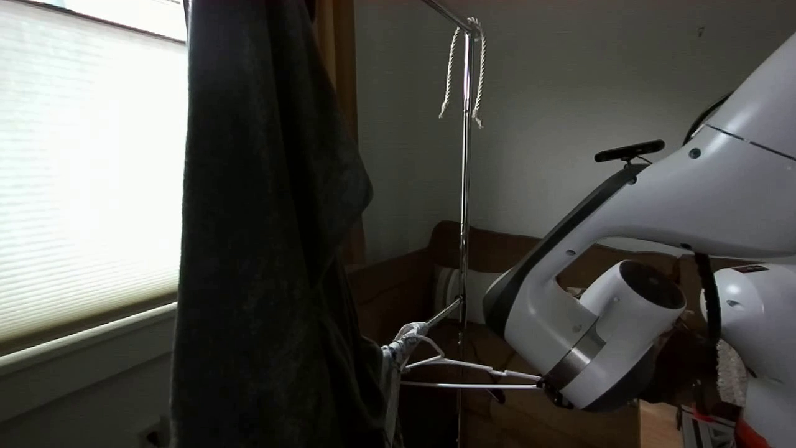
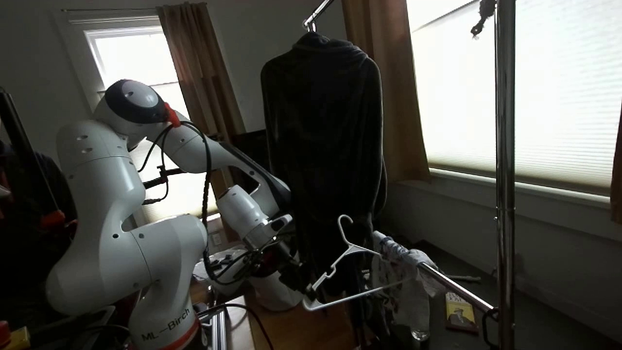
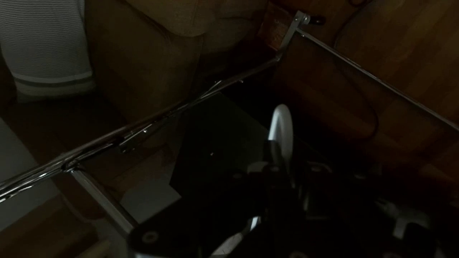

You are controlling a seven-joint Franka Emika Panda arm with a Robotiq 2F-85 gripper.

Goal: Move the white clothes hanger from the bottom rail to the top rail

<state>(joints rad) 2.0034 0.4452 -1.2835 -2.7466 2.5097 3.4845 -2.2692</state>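
"Holding something?"

"My gripper (image 1: pixel 542 384) pinches a corner of the thin white hanger (image 1: pixel 469 386), which points to nine o'clock in an exterior view, near the shiny metal bottom rail (image 2: pixel 457 288)."

"What's on that rail?"

"Wrinkly pale cloth (image 2: pixel 413 297). I can't tell if the hook (image 2: pixel 340 230) touches."

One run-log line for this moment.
Gripper: shut on white hanger, at one corner | free of bottom rail: unclear | top rail: dark garment hanging | transfer: unfinished
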